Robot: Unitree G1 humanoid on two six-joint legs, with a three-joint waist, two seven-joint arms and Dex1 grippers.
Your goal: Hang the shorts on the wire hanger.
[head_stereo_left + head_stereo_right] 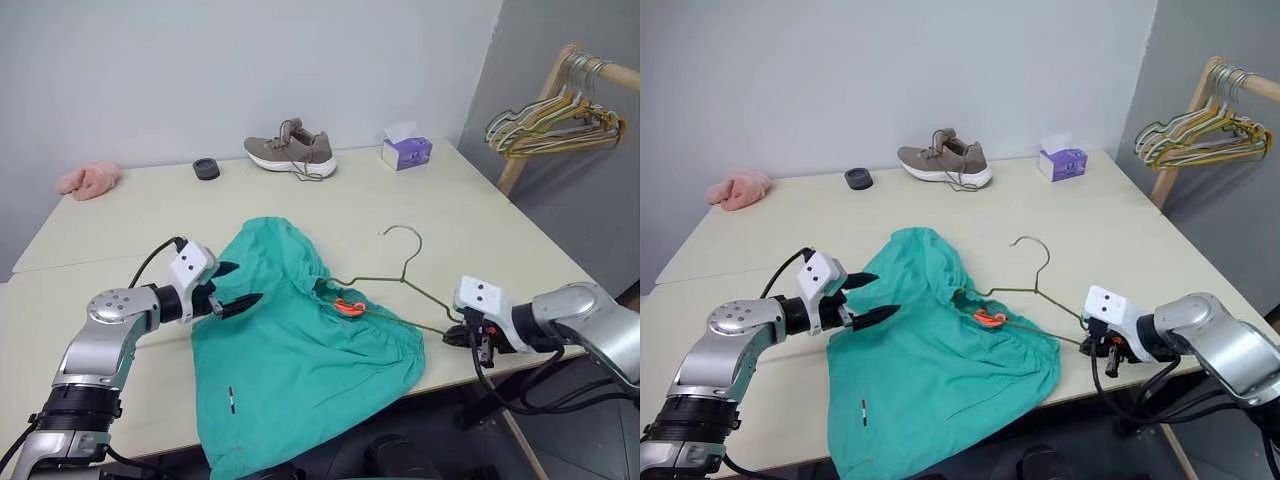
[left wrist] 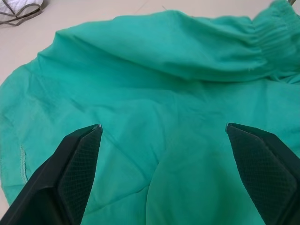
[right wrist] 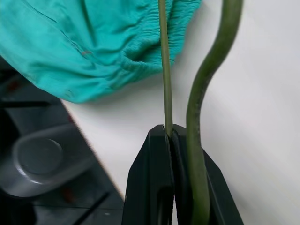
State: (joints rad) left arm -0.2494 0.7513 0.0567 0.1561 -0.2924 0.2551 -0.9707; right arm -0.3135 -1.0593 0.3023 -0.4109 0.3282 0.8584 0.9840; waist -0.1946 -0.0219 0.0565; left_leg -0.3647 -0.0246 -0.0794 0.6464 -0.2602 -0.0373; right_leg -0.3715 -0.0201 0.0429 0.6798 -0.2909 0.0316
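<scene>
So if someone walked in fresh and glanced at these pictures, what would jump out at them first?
The teal-green shorts would, spread across the near middle of the table and spilling over its front edge. Next, the wire hanger, one end inside the waistband and the other pinched in the shut right gripper at the table's right edge. The left gripper hovers open at the shorts' left side.
</scene>
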